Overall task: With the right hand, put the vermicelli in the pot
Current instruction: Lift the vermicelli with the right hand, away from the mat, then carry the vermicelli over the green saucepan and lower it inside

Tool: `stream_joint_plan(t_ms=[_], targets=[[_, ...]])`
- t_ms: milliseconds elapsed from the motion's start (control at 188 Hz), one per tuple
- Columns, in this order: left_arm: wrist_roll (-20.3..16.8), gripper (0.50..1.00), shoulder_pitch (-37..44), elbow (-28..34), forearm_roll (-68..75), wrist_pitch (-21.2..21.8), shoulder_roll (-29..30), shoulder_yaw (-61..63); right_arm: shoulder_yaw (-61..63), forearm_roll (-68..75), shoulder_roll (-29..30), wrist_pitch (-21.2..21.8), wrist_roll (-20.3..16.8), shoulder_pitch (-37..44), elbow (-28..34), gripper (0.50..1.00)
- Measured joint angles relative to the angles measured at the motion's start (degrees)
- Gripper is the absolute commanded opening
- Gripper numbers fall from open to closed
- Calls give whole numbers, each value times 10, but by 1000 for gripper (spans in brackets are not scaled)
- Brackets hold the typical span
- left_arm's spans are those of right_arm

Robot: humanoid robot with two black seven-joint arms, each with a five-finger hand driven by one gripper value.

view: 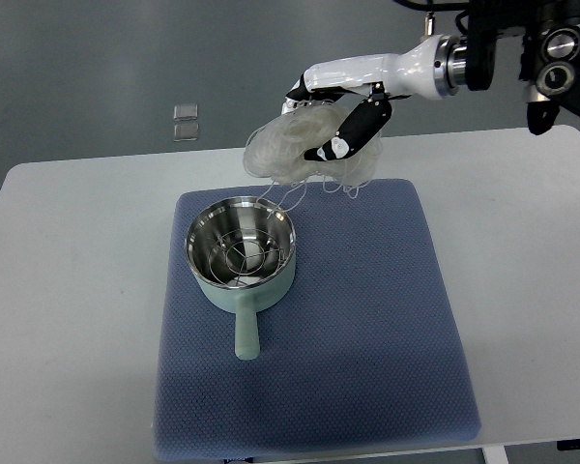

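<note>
White right hand (340,114) is clamped on the noodle bundle (292,143), held in the air just beyond the pot (242,253) on the blue mat (367,329). Loose strands dangle to the rim. Risk: they could snag the rim or spill outside on release.

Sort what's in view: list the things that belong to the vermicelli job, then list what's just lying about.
Belongs to the job:
right hand, shut on the vermicelli
vermicelli, held up beyond the pot
pot, its handle pointing toward the camera

Just lying about:
blue mat under the pot
small clear pieces beyond the table
white table
</note>
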Motion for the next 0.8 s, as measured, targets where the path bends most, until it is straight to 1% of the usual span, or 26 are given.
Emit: stream_joint_plan(t_ms=[234,340,430,542,802], targets=[[0,1000,0,-1,0,0,0,0,-22,-27,151,-25,-1,5,-130,500],[0,1000,1,-2,0,0,0,0,-23,-43,193,-30,0,2,-169,500],[0,1000,1,-3,0,0,0,0,-32,-52,210,-32,1,-5,-186,500],[0,1000,1,-3,0,0,0,0,-51,-69,216,-42,3,-19,-198,500],[0,1000,1,-3,0,0,0,1,-60,-88,220,-52,4,-53,-201,500]])
